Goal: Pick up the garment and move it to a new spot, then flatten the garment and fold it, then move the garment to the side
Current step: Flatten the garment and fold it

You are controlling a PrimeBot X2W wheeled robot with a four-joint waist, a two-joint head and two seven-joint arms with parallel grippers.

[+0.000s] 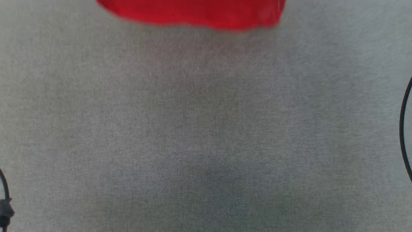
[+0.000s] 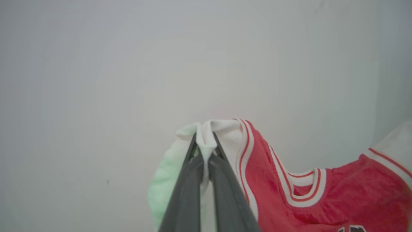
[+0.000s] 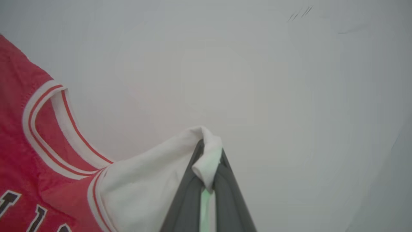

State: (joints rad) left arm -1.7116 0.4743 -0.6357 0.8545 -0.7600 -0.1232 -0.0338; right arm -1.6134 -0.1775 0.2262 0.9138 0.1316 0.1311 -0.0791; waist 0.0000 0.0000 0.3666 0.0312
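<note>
The garment, a red jersey shirt with white sleeves and red-and-white striped trim, hangs stretched between my two grippers. In the head view only its blurred red lower edge shows at the top, above the grey table. My left gripper is shut on a bunched fold of one white sleeve; the red body with its striped collar trails to the right. My right gripper is shut on the other white sleeve; the red body with black lettering lies to the left.
A grey cloth-covered tabletop spreads below the hanging shirt in the head view. Thin black cables curve at its left edge and right edge. A pale plain wall stands behind the shirt in both wrist views.
</note>
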